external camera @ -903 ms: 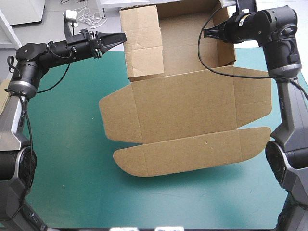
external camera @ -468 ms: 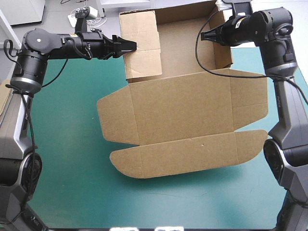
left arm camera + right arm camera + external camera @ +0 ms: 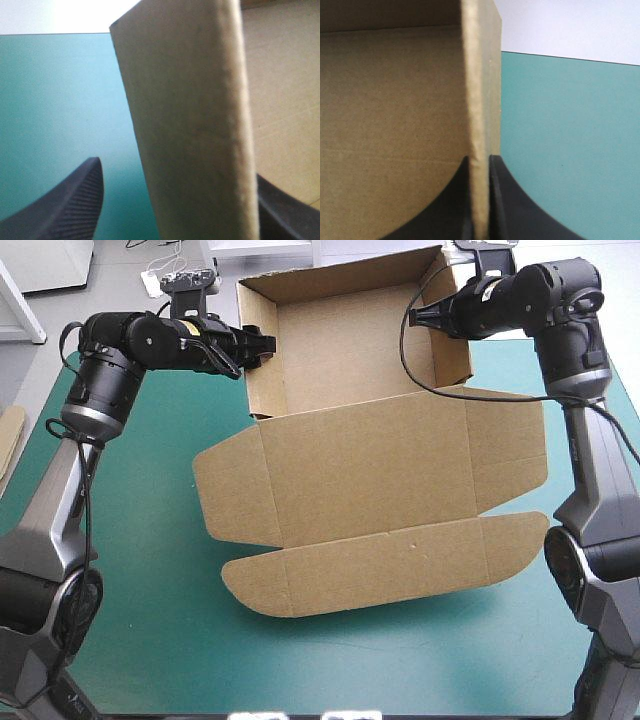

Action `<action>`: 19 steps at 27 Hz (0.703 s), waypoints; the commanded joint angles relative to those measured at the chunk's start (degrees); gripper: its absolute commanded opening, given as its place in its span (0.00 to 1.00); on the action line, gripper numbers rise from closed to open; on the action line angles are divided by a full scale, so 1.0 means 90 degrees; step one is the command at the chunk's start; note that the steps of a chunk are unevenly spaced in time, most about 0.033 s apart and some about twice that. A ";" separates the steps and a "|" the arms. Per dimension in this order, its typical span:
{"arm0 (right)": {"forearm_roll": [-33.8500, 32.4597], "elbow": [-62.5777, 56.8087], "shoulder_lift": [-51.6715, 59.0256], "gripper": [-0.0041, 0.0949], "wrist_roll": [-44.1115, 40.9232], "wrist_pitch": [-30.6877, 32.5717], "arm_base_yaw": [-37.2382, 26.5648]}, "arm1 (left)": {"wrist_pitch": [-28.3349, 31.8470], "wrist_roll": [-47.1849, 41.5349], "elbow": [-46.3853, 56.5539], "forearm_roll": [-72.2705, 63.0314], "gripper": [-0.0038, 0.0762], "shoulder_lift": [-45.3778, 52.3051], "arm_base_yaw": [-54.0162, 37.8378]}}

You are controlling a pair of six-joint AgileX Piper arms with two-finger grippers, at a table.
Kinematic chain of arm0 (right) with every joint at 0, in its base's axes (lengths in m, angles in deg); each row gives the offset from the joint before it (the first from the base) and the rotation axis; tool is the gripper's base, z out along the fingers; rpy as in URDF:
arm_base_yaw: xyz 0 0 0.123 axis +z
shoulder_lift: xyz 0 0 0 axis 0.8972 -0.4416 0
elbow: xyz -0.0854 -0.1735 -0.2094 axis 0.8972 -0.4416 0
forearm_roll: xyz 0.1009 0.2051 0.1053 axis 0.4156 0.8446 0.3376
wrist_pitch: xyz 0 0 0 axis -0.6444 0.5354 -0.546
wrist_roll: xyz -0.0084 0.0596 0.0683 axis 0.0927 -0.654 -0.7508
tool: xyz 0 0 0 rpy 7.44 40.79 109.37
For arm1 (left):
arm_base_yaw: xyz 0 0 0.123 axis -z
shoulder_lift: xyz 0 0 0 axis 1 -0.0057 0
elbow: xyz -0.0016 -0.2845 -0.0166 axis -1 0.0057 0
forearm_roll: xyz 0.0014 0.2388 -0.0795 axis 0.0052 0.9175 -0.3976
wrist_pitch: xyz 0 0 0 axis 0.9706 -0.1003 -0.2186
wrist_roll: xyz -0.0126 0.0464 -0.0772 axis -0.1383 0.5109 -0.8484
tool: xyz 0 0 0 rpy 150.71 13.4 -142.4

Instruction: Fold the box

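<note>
Found right gripper point(image 3: 480, 200) pinched tight on the box point(image 3: 370, 460) wall nearer the right edge of the table point(image 3: 150, 620); left gripper point(image 3: 176, 167) spread apart, straddling the thick opposite wall without squeezing it. Judged mostly done: tray walls raised and tucked at the table's far edge, lid and its flaps lying flat toward the near edge, not yet folded. Sat open side up, tray's long axis roughly along the far edge, slightly skewed, lid pointing at the near edge.

Teal-green cover point(image 3: 140, 610) spread flat and smooth; at its left edge, a sliver of spare brown board point(image 3: 8, 440), mostly out of view.
</note>
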 commanded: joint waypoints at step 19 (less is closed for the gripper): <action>-0.0825 0.0164 -0.0922 0.03 -0.0872 0.0006 0.1168 | -0.0873 -0.0588 -0.0208 0.1149 0.04 -0.0473 0.0038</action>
